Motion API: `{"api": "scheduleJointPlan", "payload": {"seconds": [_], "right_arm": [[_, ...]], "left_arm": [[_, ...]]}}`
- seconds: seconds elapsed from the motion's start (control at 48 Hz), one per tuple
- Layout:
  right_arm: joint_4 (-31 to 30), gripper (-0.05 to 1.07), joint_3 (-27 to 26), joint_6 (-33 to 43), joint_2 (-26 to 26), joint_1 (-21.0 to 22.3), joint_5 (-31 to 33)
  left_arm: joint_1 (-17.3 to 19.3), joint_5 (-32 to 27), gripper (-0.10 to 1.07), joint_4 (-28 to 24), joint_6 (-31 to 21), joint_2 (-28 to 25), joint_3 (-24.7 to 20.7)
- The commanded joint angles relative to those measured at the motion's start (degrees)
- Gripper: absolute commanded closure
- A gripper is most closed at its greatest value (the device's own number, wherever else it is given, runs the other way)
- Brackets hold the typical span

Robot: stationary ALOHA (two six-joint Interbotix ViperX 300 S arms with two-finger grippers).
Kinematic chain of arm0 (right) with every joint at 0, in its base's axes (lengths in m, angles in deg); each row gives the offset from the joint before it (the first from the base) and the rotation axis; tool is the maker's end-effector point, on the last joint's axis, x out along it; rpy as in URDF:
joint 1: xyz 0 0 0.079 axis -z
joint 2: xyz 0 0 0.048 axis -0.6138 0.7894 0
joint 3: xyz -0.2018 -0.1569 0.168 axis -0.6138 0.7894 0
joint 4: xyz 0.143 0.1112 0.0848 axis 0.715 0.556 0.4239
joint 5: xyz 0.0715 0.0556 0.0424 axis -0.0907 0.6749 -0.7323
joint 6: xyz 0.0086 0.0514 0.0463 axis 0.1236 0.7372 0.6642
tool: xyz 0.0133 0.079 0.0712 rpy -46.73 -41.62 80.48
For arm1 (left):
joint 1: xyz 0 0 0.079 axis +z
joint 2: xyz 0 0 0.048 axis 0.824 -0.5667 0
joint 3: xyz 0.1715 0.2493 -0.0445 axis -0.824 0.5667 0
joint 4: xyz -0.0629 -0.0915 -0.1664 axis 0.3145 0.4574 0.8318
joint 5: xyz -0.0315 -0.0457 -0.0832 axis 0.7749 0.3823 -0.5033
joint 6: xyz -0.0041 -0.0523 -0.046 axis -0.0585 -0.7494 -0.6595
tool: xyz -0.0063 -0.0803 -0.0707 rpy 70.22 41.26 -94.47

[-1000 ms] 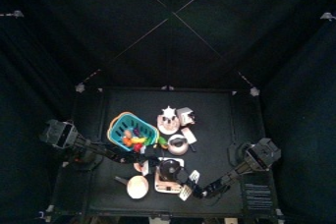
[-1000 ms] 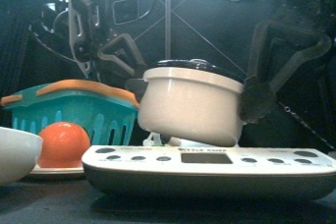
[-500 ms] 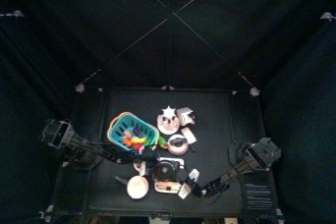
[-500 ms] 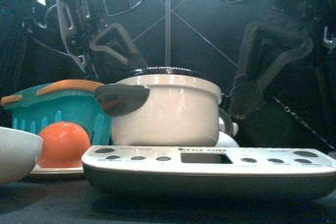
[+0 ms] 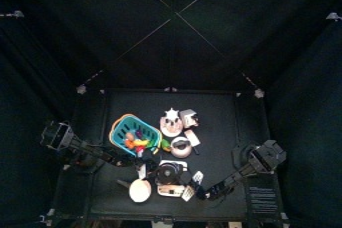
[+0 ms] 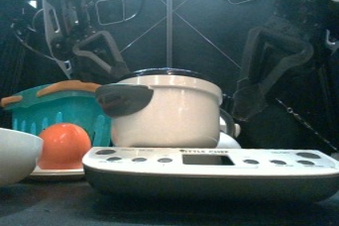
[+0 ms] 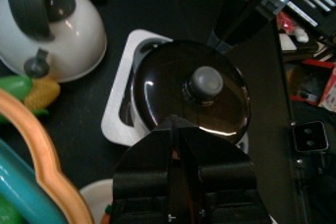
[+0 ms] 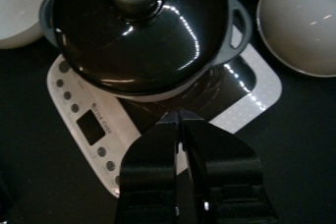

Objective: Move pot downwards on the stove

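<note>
Pot sat on the stove, both claws clear of it

The pot (image 6: 166,106) stood lidded on the stove (image 6: 212,167), handle toward the teal basket (image 6: 59,106). The left claw (image 7: 178,154) hung partly open and empty behind the pot; the right claw (image 8: 184,135), nearly closed and empty, hung beside it. A white kettle (image 7: 53,27) stood just beyond the stove.
</note>
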Motion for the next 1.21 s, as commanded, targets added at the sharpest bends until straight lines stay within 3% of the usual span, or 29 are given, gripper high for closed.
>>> {"api": "scheduleJointPlan", "payload": {"seconds": [0.0, 0.25, 0.562, 0.812, 1.188], "right_arm": [[-0.44, 0.76, 0.70, 0.09, -4.92, 0.09, 2.46], [-1.41, 0.76, 2.64, 0.09, -5.98, 1.41, 1.76], [-2.81, 0.76, 3.52, 0.18, -5.36, 5.45, -1.49], [-2.20, 0.76, 3.43, 0.26, -4.22, 5.54, -5.45], [0.09, 0.76, 2.72, 0.09, -3.78, 5.19, -6.68]], "left_arm": [[-0.62, -0.88, 0.52, 0.44, 0.09, 2.64, 0.62], [-0.18, 0.09, 0.52, 0.79, 0.09, 2.64, 2.46], [0.26, 0.00, 0.52, -0.26, 0.18, -1.76, -0.88], [2.90, 0.09, 0.52, -2.99, 0.18, -5.36, -4.13], [5.19, 0.00, 0.52, -3.52, 0.26, -5.27, -4.57]]}}
